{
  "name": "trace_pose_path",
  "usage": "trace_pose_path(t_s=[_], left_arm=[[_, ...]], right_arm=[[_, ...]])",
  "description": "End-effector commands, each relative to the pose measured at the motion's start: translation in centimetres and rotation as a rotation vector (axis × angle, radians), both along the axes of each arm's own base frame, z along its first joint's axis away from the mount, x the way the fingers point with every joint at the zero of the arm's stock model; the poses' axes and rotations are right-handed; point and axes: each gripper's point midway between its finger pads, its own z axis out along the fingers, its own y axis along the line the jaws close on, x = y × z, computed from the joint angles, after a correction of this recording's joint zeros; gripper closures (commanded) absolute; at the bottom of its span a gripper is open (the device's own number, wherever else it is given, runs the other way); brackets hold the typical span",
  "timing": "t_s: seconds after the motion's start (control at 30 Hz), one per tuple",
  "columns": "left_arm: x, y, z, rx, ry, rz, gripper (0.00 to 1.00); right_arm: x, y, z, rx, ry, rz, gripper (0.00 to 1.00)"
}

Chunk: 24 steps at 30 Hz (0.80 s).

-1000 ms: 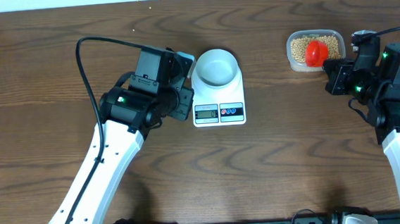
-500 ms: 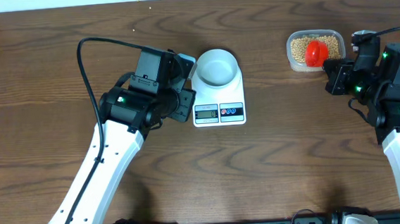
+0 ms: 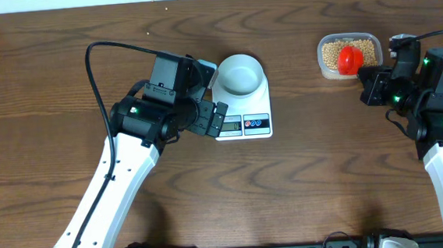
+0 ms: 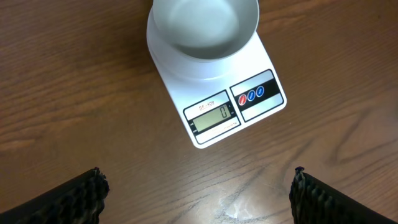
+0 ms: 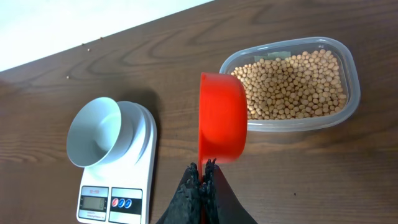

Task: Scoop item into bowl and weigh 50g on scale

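Left wrist shows bare wood (image 4: 205,183) between spread jaws and scale (image 4: 217,91)

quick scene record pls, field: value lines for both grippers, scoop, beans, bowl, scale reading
left gripper: open, empty, above the table in front of the scale
right gripper: shut on the handle of the red scoop
red scoop: held in the air near the clear tub
beans: in the clear tub
bowl: empty, sitting on the scale
scale display: reads 0
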Motion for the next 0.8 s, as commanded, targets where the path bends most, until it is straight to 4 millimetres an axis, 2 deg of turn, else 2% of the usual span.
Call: trace_pose_path(t_s=[0.0, 0.77], left_arm=[[-0.05, -0.06, 0.4, -0.013, -0.002, 0.003, 0.04], [-0.03, -0.06, 0.41, -0.036, 0.015, 0.05, 0.03]], right_arm=[[0.13, -0.46, 1.1, -0.002, -0.028, -0.015, 0.99], [0.02, -0.41, 0.97, -0.009, -0.023, -0.007, 0.99]])
